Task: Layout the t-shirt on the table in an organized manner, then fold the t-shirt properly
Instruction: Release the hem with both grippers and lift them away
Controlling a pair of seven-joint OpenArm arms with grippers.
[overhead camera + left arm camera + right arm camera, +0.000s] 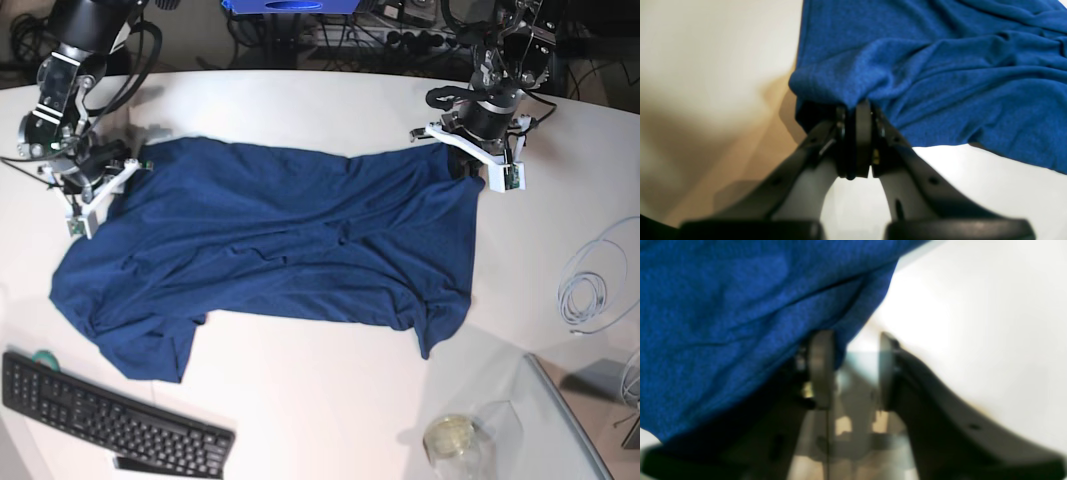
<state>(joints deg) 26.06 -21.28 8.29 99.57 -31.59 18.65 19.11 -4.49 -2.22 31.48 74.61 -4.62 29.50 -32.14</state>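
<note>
Closest to me in the base view there's a black keyboard (115,420) at the front left corner, and a clear jar (452,437) over at the front right. A coil of white cable (588,290) sits by the right edge.

Past that is the t-shirt (280,250), dark blue, lying spread out across the middle of the white table (330,400). It's mostly flat but pretty wrinkled through the middle, with one sleeve hanging toward the keyboard and another poking out at the front right.

My right gripper (850,366) is at the far left corner of the shirt in the base view. On its wrist cam the jaws have a clear gap between them, cloth draped against one finger (821,366) and just the edge hanging into the gap, so they're apart and not pinching anything that I can see.

My left gripper (858,113) is at the far right corner. Its wrist cam shows the jaws squeezed tight together with a bunch of the shirt's fabric clamped at the tips, and the cloth fans out from there onto the table.
</note>
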